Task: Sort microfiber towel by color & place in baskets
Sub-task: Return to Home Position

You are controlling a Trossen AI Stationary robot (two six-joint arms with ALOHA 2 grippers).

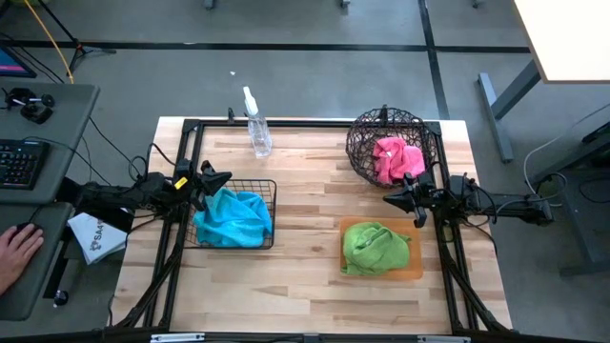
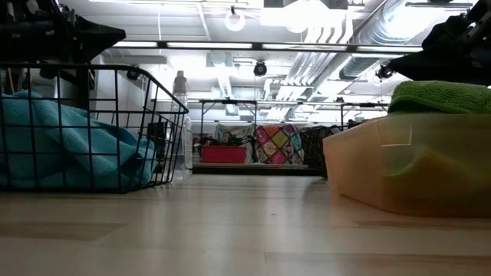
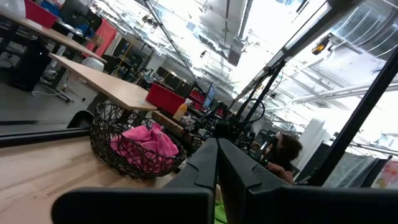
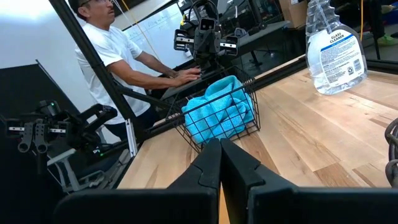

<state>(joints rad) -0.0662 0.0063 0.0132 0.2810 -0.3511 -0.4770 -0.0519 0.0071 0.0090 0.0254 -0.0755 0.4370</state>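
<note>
Pointing inward at each other across the bench, both arms are folded low at its side edges. The left gripper is pinched closed; the square black wire basket right beside its tip holds one blue towel. The right gripper, likewise closed, lies between the round woven-wire bowl of pink towelling and the orange tray, which lies lengthwise across the bench and bears one green towel. There are three containers in all.
</note>
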